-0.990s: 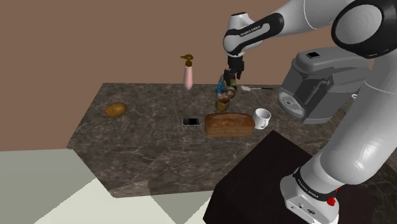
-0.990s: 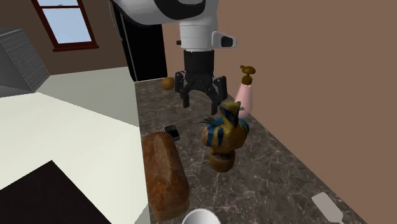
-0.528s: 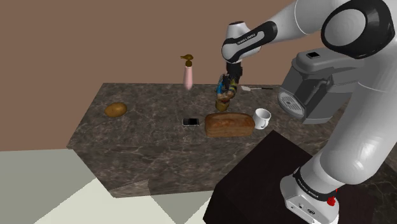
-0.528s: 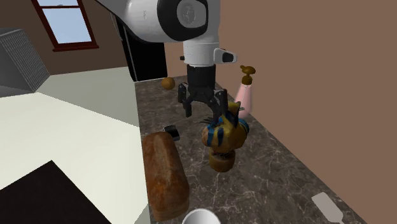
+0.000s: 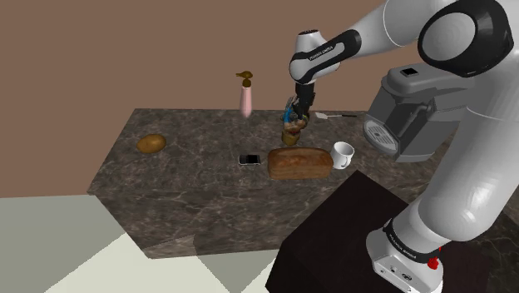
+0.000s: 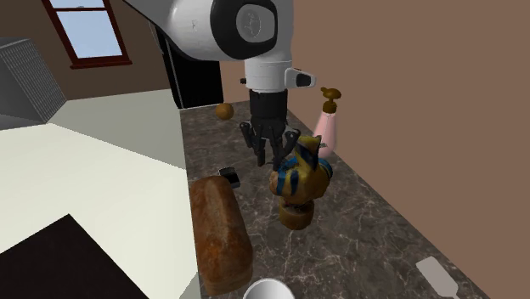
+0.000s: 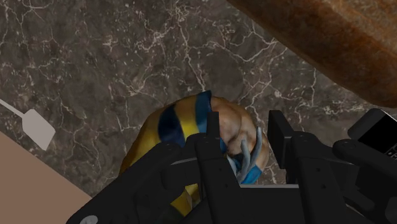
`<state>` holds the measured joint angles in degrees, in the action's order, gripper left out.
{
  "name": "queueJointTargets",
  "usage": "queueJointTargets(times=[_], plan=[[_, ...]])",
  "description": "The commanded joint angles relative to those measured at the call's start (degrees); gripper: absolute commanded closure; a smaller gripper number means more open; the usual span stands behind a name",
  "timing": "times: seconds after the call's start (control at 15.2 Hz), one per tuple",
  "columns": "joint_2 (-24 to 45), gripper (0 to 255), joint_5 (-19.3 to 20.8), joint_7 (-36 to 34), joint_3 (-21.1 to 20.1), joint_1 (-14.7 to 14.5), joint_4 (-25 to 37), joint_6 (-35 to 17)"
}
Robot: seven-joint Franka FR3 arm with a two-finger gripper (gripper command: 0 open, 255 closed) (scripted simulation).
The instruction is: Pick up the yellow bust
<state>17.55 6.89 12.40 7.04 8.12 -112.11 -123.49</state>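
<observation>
The yellow bust (image 6: 299,183) stands upright on the dark, veined surface (image 5: 191,183), towards the back edge near the brown wall. Its long axis runs straight up from the surface. A rounded brown base sits at the bottom, the yellow body banded with blue rises above it, and the blue tips of the mask point upward. I cannot tell for certain which way the face looks.

The claw hangs vertically from the white arm, right over the raised fist of the bust. In the wrist view its two black fingers (image 7: 210,137) stand narrow, a small gap apart. The bust's skin-coloured fist, with its thin grey claws, is in that gap, so the fingers appear to pinch it.

In the shoulder view a brown loaf (image 5: 299,163) lies just in front of the bust, its length running across the surface. A small black phone (image 5: 249,159) lies flat beside the loaf's left end, and a white mug (image 5: 343,154) stands beside its right end. A pink bottle (image 5: 246,100) with a brown pump top stands by the wall, to the left of the bust. A round brown lump (image 5: 151,143) sits well apart near the surface's left end. A pale spatula (image 5: 337,116) lies to the right of the bust, and a grey appliance (image 5: 416,116) stands beyond it.
</observation>
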Motion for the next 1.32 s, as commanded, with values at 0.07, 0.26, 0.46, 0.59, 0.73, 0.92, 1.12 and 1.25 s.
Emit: queueJointTargets(times=[0.07,0.26,0.46,0.59,0.73,0.92,1.12,1.25], plan=[[0.0,255,0.0,0.0,0.0,0.0,0.0,0.0],[-0.3,255,0.0,0.1,0.0,0.0,0.4,0.7],[-1.5,255,0.0,0.2,0.0,-0.1,1.1,2.6],[-2.3,255,0.0,0.4,0.0,-0.1,1.7,4.0],[-3.0,255,0.0,0.5,0.0,-0.1,2.3,5.3],[-4.0,255,0.0,0.7,0.1,-0.2,3.3,7.3],[-4.9,255,0.0,0.9,0.1,-0.2,4.5,9.4],[-5.3,255,0.0,0.9,0.1,-0.3,5.0,10.2]])
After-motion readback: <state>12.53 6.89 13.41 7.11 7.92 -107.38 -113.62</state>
